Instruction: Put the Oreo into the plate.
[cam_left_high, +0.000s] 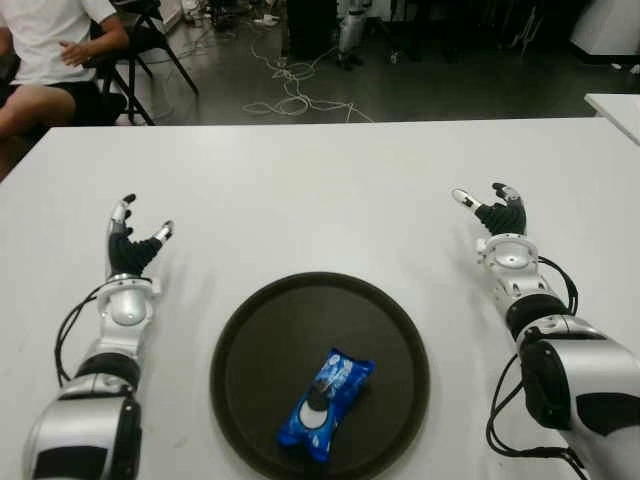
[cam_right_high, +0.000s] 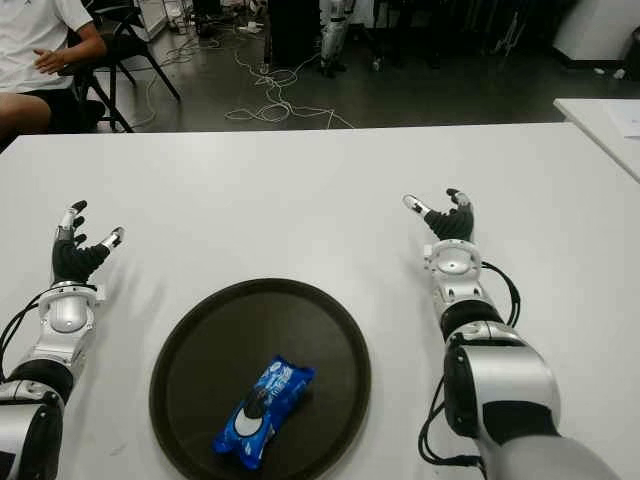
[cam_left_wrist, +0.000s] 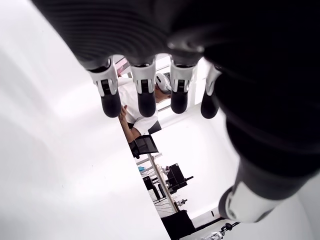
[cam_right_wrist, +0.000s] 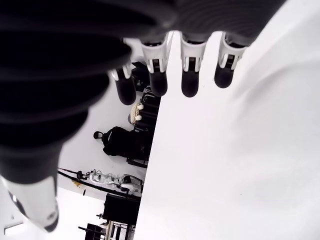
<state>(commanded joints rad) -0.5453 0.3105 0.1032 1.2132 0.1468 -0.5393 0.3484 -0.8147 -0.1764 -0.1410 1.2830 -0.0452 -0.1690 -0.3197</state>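
A blue Oreo packet (cam_left_high: 326, 402) lies inside the round dark plate (cam_left_high: 250, 340), toward its near right part. My left hand (cam_left_high: 135, 232) shows on the white table to the left of the plate, fingers spread and holding nothing. To the right of the plate, farther back, my right hand (cam_left_high: 492, 208) has its fingers relaxed and empty. In the left wrist view the fingertips (cam_left_wrist: 145, 104) hang free over the table; in the right wrist view the fingertips (cam_right_wrist: 190, 82) do the same.
The white table (cam_left_high: 330, 190) stretches back to its far edge. A seated person (cam_left_high: 45, 60) is at the far left beyond it, next to a black chair (cam_left_high: 150, 40). Cables lie on the floor behind. Another white table corner (cam_left_high: 618, 108) stands at the far right.
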